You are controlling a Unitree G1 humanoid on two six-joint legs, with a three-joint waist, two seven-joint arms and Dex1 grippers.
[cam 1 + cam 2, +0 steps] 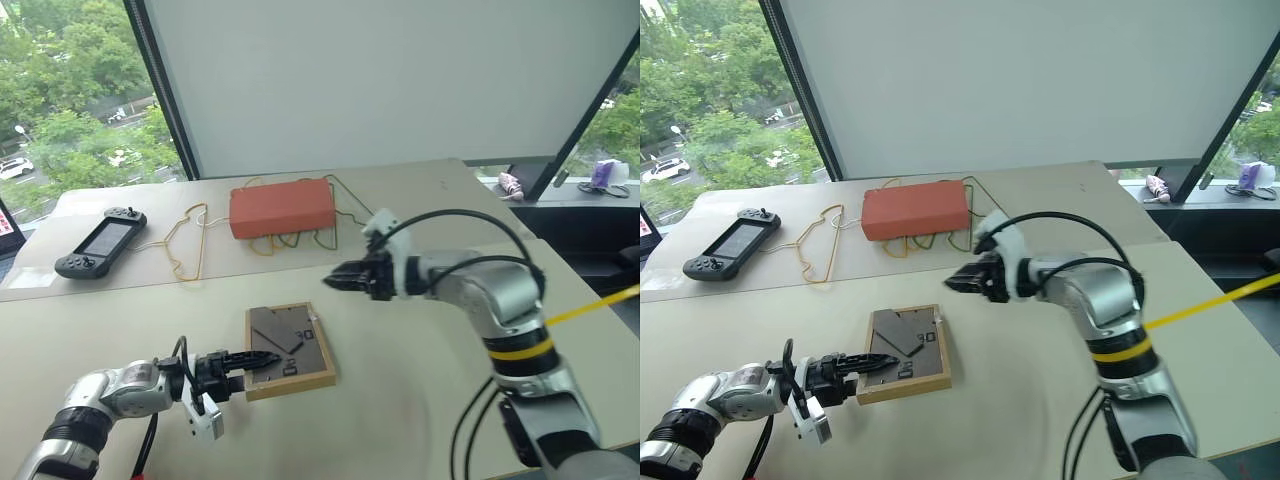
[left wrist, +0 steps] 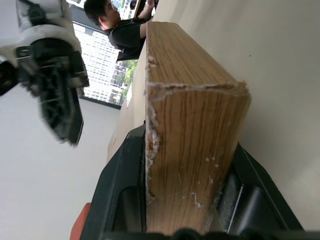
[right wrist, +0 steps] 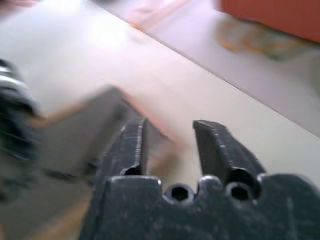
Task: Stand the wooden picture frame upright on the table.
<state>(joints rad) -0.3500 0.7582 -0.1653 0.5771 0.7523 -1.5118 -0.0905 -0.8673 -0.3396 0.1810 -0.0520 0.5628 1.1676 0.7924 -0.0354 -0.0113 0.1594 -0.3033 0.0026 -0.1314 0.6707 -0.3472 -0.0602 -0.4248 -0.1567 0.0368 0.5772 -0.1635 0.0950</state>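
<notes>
The wooden picture frame [image 1: 290, 350] lies flat on the table [image 1: 400, 420] with its dark grey back and fold-out stand facing up. My left gripper [image 1: 256, 360] reaches in level from the left and is shut on the frame's left edge. The left wrist view shows the light-wood edge [image 2: 190, 150] clamped between the black fingers [image 2: 125, 200]. My right gripper [image 1: 335, 277] hovers above and beyond the frame's far right corner, pointing left. Its fingers [image 3: 132, 145] stand apart with nothing between them.
An orange-red box [image 1: 282, 208] sits on the far table, on yellow wire loops [image 1: 190, 240]. A black handheld game console [image 1: 100, 243] lies to their left. A seam runs between the two tabletops. A person [image 2: 120, 25] shows in the left wrist view.
</notes>
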